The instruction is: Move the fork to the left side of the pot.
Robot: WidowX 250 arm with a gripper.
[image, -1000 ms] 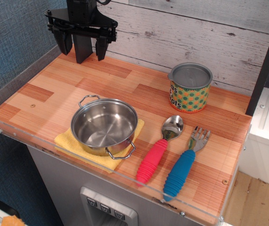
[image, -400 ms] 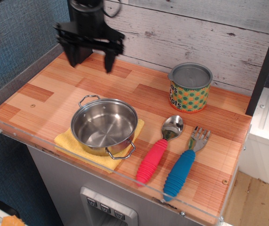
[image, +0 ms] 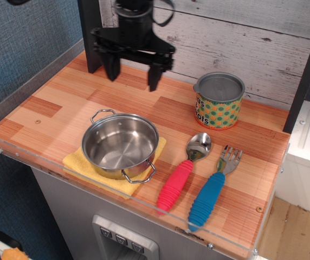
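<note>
spanning most of the view, the wooden surface [image: 52,111] carries every item, with a clear raised lip along its front and left edges. the black pincer [image: 132,77] hangs above the rear of the surface, its two fingers [image: 154,73] spread wide apart and pointing down, pinching nothing. the pot [image: 120,144] sits toward the front left, upright and empty, with one wire loop handle at its back left and another at its front right. under it lies a yellow cloth [image: 78,162], its corners showing on both sides of the pot. the dotted tin can [image: 218,101] stands upright near the back right. the fork [image: 213,187] lies flat at the front right, well to the right of the pot, blue handle toward the front edge and tines pointing back. the pink-handled spoon [image: 183,171] lies between pot and fork, just beside the fork and roughly parallel to it.
</note>
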